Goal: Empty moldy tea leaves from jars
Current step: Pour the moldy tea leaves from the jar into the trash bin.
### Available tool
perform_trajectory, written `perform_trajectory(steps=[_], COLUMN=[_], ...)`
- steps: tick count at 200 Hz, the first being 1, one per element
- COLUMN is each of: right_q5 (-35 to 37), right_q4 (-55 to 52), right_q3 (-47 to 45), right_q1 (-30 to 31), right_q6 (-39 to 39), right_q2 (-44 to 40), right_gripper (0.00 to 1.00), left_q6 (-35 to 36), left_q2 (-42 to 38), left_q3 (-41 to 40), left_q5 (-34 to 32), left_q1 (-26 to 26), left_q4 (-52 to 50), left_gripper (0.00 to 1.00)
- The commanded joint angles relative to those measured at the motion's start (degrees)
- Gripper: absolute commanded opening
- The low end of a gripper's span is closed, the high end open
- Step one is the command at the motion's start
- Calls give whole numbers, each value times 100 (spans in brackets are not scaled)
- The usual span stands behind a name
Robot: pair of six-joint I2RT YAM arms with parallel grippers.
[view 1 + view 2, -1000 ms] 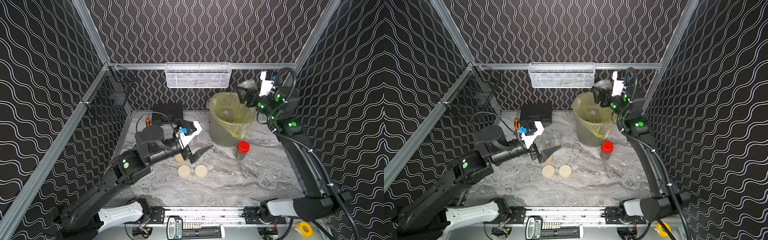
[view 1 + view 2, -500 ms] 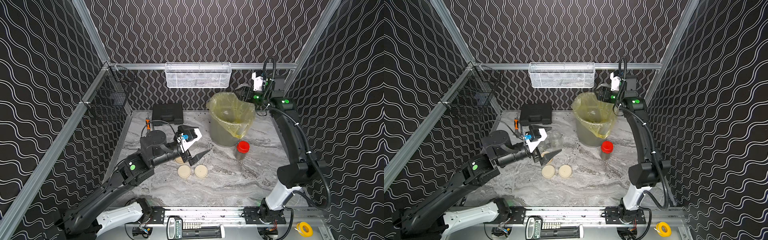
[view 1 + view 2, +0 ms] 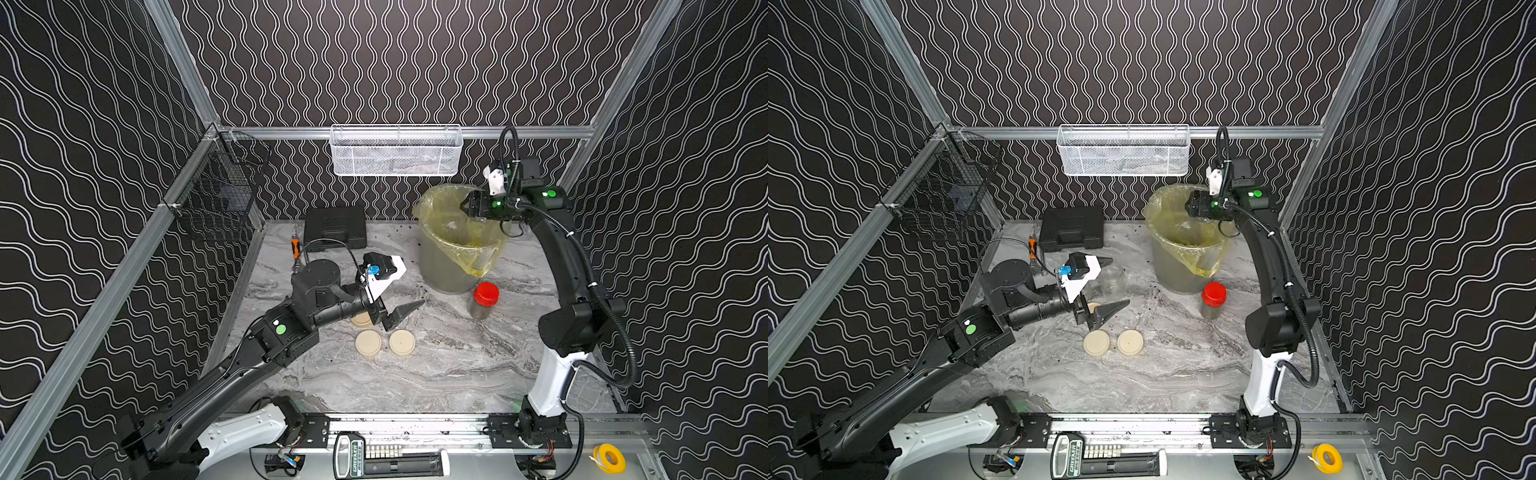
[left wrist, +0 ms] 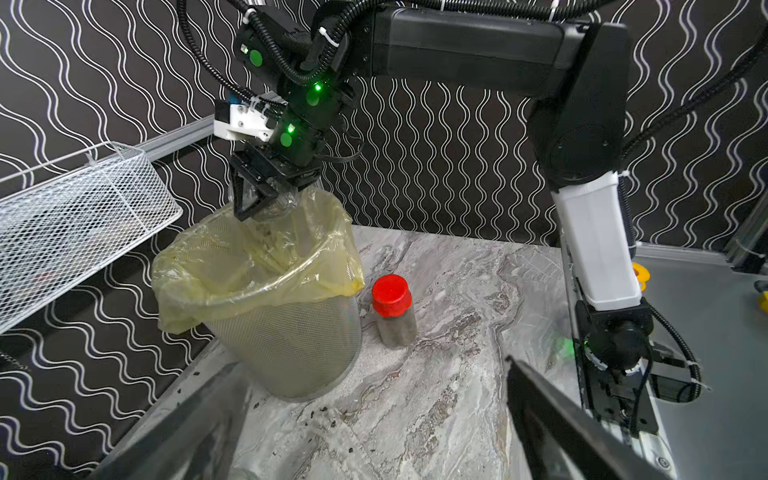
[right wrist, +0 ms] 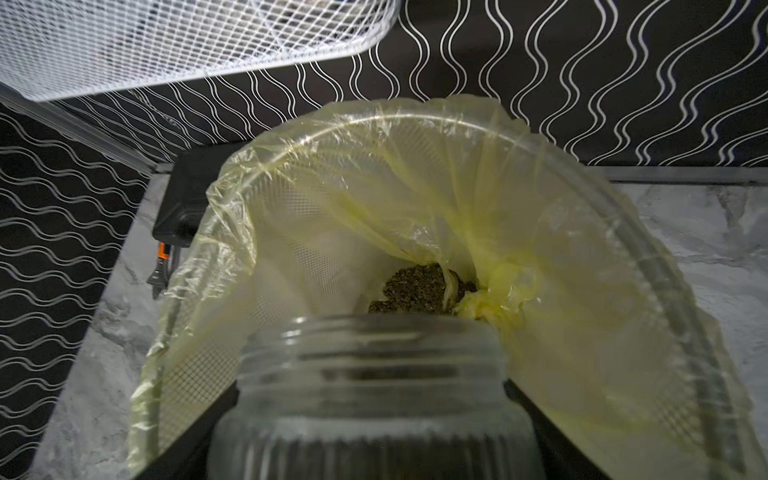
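Your right gripper (image 4: 259,203) clasps an open jar (image 5: 374,395), mouth facing the yellow-lined bin (image 5: 415,120); tea leaves (image 5: 419,291) lie at its bottom. Your left gripper (image 4: 374,370) hangs spread wide above the surface (image 3: 436,365).

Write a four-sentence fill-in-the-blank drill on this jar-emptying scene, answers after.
1. The right gripper holds a lidless glass jar over the bin lined with a ____ bag.
2. The capped jar beside the bin has a ____ lid.
3. The left gripper has its jaws ____.
4. Tea leaves lie at the ____ of the bag.

Answers: yellow; red; open; bottom
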Motion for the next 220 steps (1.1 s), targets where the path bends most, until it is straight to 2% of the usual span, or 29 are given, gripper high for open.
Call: perform_trajectory(steps=[1, 16, 41, 72, 106, 138, 166, 182, 220], right_q5=[866, 1129, 1092, 1219, 1613, 2357, 2468, 2501, 2223], right_q4=[-537, -482, -154, -88, 511, 1377, 2029, 2084, 2670], right_q3=[459, 381, -8, 7, -665, -1650, -2238, -2322, -2929], right_q1=[131, 152, 203, 312, 512, 791, 867, 905, 917], right_q6=[-479, -530, -614, -687, -992, -1712, -2570, -3040, -4220], right_q2=[253, 212, -40, -142, -797, -1483, -1892, -1914, -2125], right_gripper=[16, 16, 16, 16, 15, 16, 14, 17, 16], left_q6=[-31, -4, -21, 23, 76, 68, 87, 71, 27], left_q2=[50, 88, 97, 77, 29, 57, 82, 98, 88], left_q3=[-59, -77, -148, -190, -223, -218, -227, -212, -215], left_q5=[182, 192, 247, 212, 144, 90, 102, 109, 177], left_q1=[20, 27, 21, 22, 18, 25, 24, 23, 20], left_q4=[365, 384, 502, 528, 555, 530, 531, 512, 531], left_gripper=[99, 99, 99, 99, 99, 99, 99, 99, 99])
